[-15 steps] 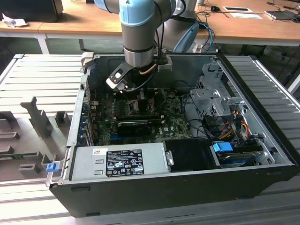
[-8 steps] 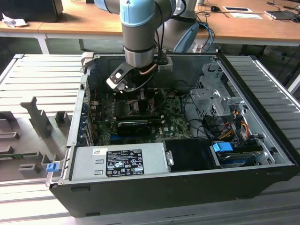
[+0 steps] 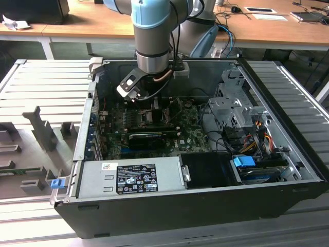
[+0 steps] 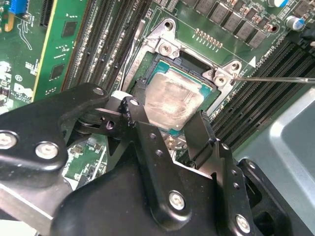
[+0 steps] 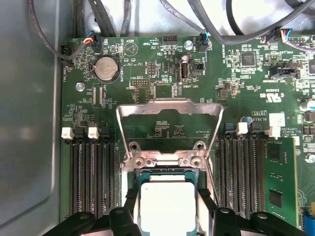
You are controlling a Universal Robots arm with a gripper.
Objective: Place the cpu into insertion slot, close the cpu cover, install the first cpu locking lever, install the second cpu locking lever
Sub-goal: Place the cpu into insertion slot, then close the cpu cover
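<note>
The cpu (image 5: 167, 209) shows its silvery top and sits low in the black-framed insertion slot (image 5: 167, 173). My gripper (image 5: 167, 202) straddles it, a black finger (image 5: 131, 202) pressed against each of two opposite edges. In the second wrist view the cpu (image 4: 172, 101) lies in the insertion slot (image 4: 183, 58) between the fingers (image 4: 132, 110) of the gripper (image 4: 166, 119). The cpu cover (image 5: 170, 104), a metal frame with a square window, stands swung open beyond the slot. A thin locking lever (image 4: 275, 78) sticks out to one side, unlatched. In the exterior view the gripper (image 3: 147, 101) reaches down into the computer case.
Rows of black memory slots (image 5: 93, 182) flank the socket on both sides. Cables (image 5: 206, 14) hang along the board's edge near the grey case wall (image 5: 27, 123). A long black card (image 3: 149, 138), the power supply (image 3: 131, 177) and a drive cage (image 3: 231, 103) crowd the case.
</note>
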